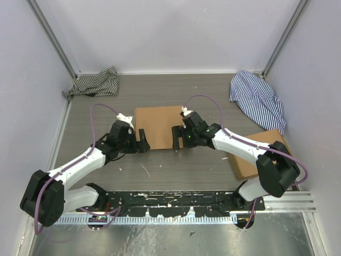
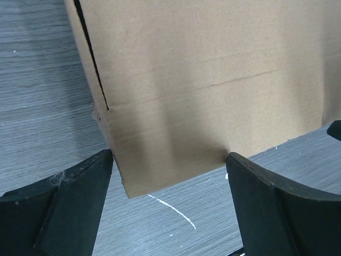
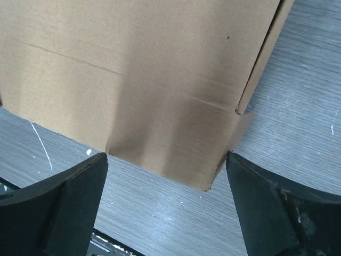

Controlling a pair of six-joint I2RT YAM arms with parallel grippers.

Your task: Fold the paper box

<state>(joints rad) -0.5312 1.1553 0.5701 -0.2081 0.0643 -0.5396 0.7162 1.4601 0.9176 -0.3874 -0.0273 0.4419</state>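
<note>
The paper box (image 1: 159, 124) is plain brown cardboard and lies in the middle of the table, between the two arms. My left gripper (image 1: 143, 140) is open at its near left corner. In the left wrist view that corner of the box (image 2: 213, 64) lies between the spread black fingers (image 2: 80, 197) of the left gripper (image 2: 169, 160), with a slit along its left side. My right gripper (image 1: 176, 137) is open at the near right corner. In the right wrist view the box (image 3: 133, 53) reaches down between the fingers (image 3: 266, 202) of the right gripper (image 3: 166, 157). Neither gripper holds the box.
A second brown cardboard box (image 1: 250, 160) lies at the right, partly under the right arm. A dark striped cloth (image 1: 96, 84) is bunched at the back left, and a blue striped cloth (image 1: 258, 98) at the back right. White walls enclose the table on three sides.
</note>
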